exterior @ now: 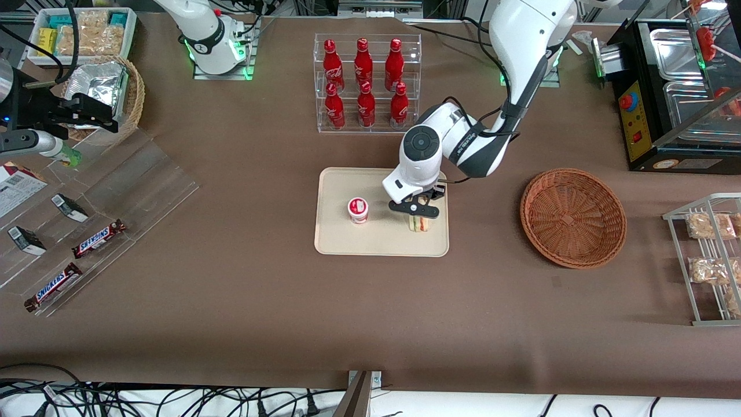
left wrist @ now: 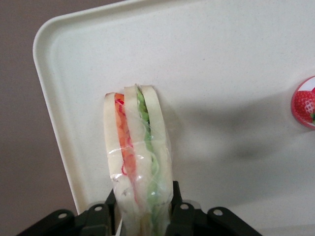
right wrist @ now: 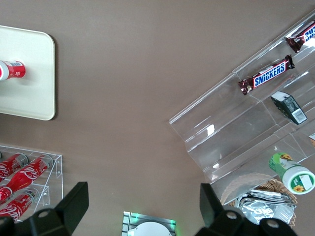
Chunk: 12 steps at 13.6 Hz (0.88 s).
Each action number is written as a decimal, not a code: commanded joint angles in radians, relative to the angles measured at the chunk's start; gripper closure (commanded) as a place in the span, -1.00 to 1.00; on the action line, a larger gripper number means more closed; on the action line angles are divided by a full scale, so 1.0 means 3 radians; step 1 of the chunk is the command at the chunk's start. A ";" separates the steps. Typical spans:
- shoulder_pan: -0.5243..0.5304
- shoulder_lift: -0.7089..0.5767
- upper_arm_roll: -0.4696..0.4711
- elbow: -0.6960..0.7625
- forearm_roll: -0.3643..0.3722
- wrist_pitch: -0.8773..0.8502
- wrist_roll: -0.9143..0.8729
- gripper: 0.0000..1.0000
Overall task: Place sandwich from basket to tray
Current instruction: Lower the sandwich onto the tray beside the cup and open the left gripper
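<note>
The sandwich (exterior: 419, 223), a wrapped wedge of white bread with red and green layers, stands on edge on the cream tray (exterior: 336, 240), near the tray's edge toward the basket. In the left wrist view the sandwich (left wrist: 138, 152) rests on the tray (left wrist: 221, 73). My left gripper (exterior: 418, 213) is right above it, and its black fingers (left wrist: 176, 206) are opening on both sides, letting go of the sandwich (left wrist: 142, 209). The reddish-brown wicker basket (exterior: 573, 217) sits beside the tray toward the working arm's end, with nothing in it.
A small strawberry yogurt cup (exterior: 358, 209) stands on the tray beside the sandwich. A clear rack of red bottles (exterior: 366, 84) stands farther from the camera than the tray. Snickers bars (exterior: 98, 238) lie on a clear stand toward the parked arm's end. A wire rack with bagged snacks (exterior: 709, 260) is past the basket.
</note>
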 commanded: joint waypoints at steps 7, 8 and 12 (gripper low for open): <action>0.0182 -0.0788 0.0092 0.0086 0.0074 -0.0410 -0.0819 -1.00; 0.0284 -0.0921 0.0092 0.0136 0.0074 -0.0563 -0.0860 -1.00; 0.0642 -0.1218 0.0087 0.0433 0.0074 -0.1315 -0.0825 -1.00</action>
